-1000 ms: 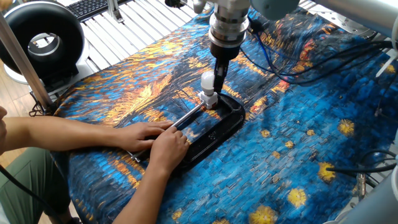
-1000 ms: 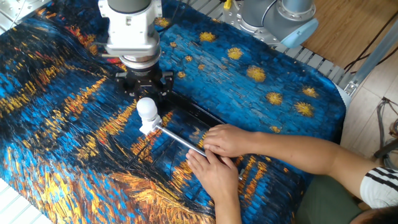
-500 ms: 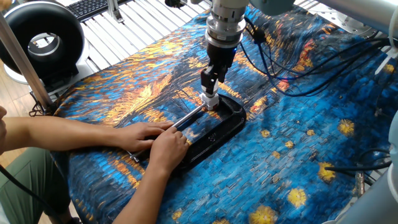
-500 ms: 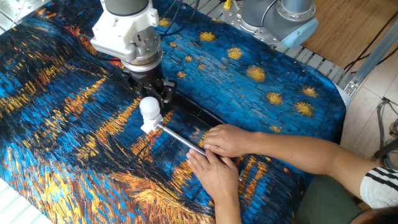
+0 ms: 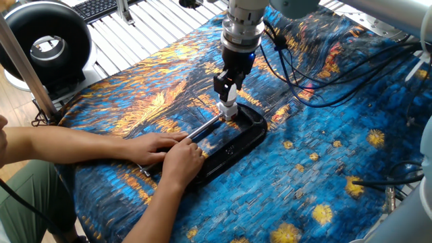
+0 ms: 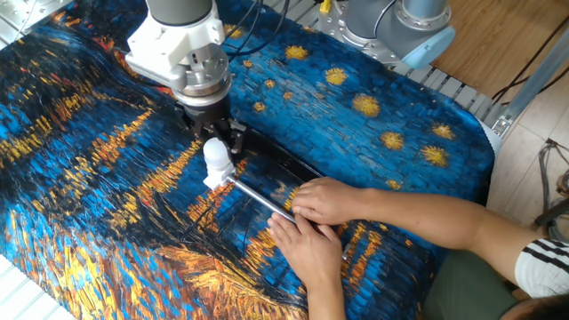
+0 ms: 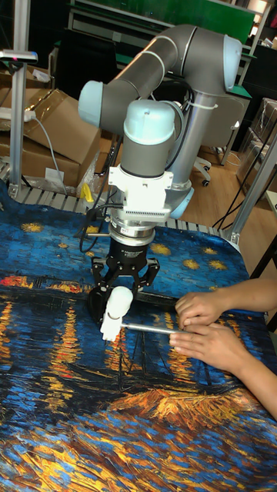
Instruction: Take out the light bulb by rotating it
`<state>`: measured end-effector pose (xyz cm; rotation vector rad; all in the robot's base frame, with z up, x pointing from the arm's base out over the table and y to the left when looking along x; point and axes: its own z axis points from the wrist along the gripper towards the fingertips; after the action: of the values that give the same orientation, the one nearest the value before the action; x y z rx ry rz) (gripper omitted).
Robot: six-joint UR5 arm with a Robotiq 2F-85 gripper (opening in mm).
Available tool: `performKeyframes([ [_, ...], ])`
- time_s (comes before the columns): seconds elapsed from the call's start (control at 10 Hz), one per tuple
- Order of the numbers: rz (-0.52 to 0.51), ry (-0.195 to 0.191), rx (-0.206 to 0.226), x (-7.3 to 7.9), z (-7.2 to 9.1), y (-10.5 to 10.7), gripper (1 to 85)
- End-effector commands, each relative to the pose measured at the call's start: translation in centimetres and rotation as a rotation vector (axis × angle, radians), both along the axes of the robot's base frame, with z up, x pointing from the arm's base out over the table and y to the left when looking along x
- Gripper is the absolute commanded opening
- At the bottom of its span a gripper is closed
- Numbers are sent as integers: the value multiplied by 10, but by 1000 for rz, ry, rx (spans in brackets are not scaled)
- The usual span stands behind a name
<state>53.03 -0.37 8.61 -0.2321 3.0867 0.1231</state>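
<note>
One light bulb (image 6: 214,154) stands in a short white socket (image 6: 213,178) at the far end of a black C-clamp (image 5: 236,138) lying on the painted cloth. The gripper (image 6: 216,147) has its fingers on either side of the globe, and in the tall fixed view the bulb (image 7: 118,304) sits right between the dark fingers; it looks clenched on the bulb, though contact on both sides is hard to confirm. The bulb tilts slightly with the wrist.

The step in hand appears to be the unscrewing itself: the bulb is gripped but still seated. The next move calls for turning the wrist about the bulb's axis while keeping a firm, gentle hold, then lifting once the thread lets go.

A steel screw rod (image 6: 258,200) runs from the socket toward a person's two hands (image 6: 311,222), which press down on the near end of the clamp and steady it. They lie close to the work, so a wide swing could meet them. Cables (image 5: 304,67) trail over the cloth on the far right, well apart from the bulb.
</note>
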Motion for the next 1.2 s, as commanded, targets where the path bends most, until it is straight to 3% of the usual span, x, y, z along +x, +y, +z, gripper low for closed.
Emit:
performKeyframes([
  [0.0, -29, -12, -1, 7, -1, 0, 553],
  [0.7, -70, -8, -8, 11, -3, 4, 523],
  [1.1, -82, -10, -27, 11, -3, -2, 360],
])
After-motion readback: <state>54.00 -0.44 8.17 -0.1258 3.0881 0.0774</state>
